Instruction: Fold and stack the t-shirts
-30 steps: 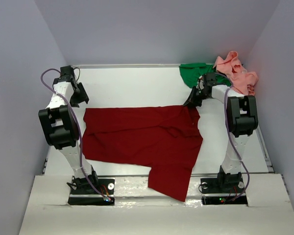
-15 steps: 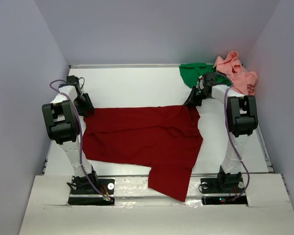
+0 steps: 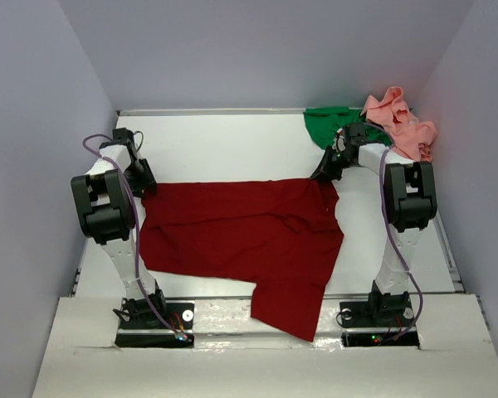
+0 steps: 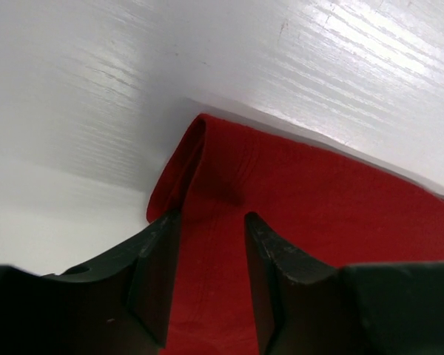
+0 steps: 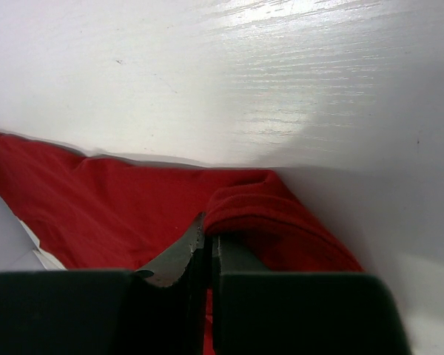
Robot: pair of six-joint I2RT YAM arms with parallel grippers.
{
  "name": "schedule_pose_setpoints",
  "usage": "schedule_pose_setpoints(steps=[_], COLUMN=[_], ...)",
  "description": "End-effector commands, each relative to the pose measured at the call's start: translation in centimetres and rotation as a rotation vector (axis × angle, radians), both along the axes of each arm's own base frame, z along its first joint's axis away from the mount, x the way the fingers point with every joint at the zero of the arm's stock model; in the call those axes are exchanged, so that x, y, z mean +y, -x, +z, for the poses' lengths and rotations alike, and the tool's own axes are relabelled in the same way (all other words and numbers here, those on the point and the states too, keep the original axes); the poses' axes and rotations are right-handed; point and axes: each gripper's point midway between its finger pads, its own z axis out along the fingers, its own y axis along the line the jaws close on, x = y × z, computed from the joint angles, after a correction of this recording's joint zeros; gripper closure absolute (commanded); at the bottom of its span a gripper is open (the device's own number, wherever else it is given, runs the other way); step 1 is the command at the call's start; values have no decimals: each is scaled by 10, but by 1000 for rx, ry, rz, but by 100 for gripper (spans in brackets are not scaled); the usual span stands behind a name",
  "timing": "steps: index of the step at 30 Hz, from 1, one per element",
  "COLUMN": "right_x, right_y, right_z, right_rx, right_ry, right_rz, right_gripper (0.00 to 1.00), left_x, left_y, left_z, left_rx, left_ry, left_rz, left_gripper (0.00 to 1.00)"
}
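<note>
Red shirt: the dark red t-shirt (image 3: 241,240) lies spread mid-frame on the table (image 3: 224,145), one flap trailing toward the bottom.
Other two: green t-shirt (image 3: 324,124) and pink t-shirt (image 3: 398,120) sit bunched at upper right.
Right hand: right gripper (image 5: 209,237) is pressed together, pinching the red shirt's upper-right corner fold.
Left hand: left gripper (image 4: 211,222) is spread, astride the upper-left corner, with nothing pinched yet.
Doing it well: I'd sink lower and get the rolled edge fully between the pads before closing.
Pose: both arms reach up-frame, wrists tipped down at the corners.
</note>
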Motion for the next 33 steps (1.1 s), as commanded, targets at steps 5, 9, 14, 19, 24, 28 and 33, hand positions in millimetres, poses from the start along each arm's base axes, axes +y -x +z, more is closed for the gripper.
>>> schedule_pose_setpoints(steps=[5, 9, 14, 19, 24, 28, 33], right_x=[3, 3, 3, 3, 3, 3, 2], right_y=[-17, -17, -18, -19, -19, -20, -21], right_z=[15, 17, 18, 18, 18, 18, 18], right_rx=[-71, -77, -77, -77, -78, -79, -79], right_ry=[-4, -1, -2, -3, -1, -2, 1], right_rz=[4, 4, 3, 1, 1, 0, 1], right_gripper=[100, 100, 100, 100, 100, 100, 100], left_x=[3, -1, 0, 0, 8, 8, 10], left_y=[6, 11, 15, 16, 16, 16, 8], left_z=[3, -8, -13, -16, -17, -17, -8], left_rx=[10, 38, 53, 65, 81, 83, 56], left_ry=[-12, 7, 2, 2, -47, -48, -61], left_rz=[-10, -13, -19, -25, -16, -16, -10], left_gripper=[62, 68, 67, 74, 78, 100, 100])
